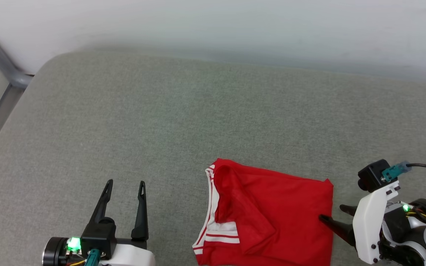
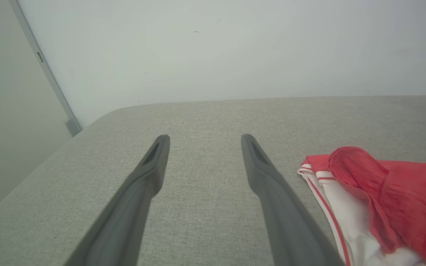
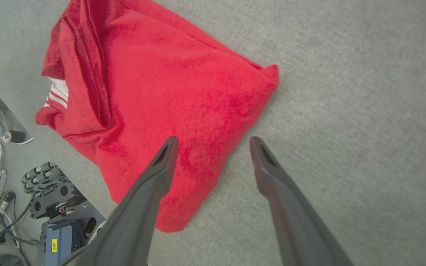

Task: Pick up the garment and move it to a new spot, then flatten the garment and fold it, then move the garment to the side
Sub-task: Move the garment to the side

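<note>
The red jersey point(image 1: 279, 218) is seen lying as a compact folded rectangle on the grey padded surface point(image 1: 198, 111), near its front edge and right of centre. A white sleeve and striped trim are shown at its left side. The flattening and folding are judged done (one fold ridge is raised slightly), and only the move to the side seems left. The right gripper point(image 3: 213, 138) is seen open at the jersey's right edge, one finger over the fabric; contact cannot be told. The left gripper point(image 1: 125, 181) is open and empty, well apart to the left.
</note>
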Controlling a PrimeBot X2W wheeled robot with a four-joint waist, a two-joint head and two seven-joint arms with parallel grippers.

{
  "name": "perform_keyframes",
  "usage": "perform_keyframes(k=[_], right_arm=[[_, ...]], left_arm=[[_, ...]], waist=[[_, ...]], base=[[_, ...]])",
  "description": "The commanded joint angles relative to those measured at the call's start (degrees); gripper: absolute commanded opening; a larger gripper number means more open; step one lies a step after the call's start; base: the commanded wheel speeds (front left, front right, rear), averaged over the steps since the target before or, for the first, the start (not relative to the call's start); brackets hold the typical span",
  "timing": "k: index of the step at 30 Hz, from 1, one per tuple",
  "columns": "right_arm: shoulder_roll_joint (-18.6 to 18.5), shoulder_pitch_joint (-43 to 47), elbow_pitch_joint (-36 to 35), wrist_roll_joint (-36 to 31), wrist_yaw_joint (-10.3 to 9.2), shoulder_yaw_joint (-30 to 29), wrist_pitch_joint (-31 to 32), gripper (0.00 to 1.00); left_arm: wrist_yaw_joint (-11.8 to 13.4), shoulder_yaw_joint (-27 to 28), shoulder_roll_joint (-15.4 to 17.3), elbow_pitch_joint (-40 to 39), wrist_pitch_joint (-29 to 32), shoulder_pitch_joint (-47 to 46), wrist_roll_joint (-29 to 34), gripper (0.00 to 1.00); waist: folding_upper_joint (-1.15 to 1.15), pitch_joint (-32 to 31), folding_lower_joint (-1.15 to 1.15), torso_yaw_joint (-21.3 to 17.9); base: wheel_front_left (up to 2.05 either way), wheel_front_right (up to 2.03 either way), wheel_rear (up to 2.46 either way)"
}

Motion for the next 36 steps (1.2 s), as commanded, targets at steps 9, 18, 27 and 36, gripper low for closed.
perform_keyframes(k=[9,18,27,36], right_arm=[[2.31,-2.57,8.92,1.58,-0.05,1.84,-1.52,1.0],[2.33,-0.61,15.08,3.55,-0.05,8.73,-3.42,1.0],[-0.84,-4.93,10.94,4.49,-0.08,9.9,-11.61,0.0],[-6.39,-8.69,7.42,1.0,-0.07,11.65,-15.06,0.0]], left_arm=[[0.12,-1.38,-0.7,-0.14,-0.25,-3.49,-0.71,1.0],[0.58,-1.92,-1.07,0.54,-0.25,-4.85,-1.13,1.0],[0.3,-0.62,-0.91,0.4,-0.25,-3.21,-0.76,1.0],[0.09,0.75,-0.4,-0.25,-0.25,-2.49,-0.64,1.0]], waist=[[0.0,5.5,0.0,3.73],[0.0,6.52,0.0,4.58],[0.0,4.68,0.0,1.36],[0.0,4.28,0.0,-5.98]], base=[[0.0,0.0,0.0],[0.0,0.0,0.0],[0.0,0.0,0.0],[0.0,0.0,0.0]])
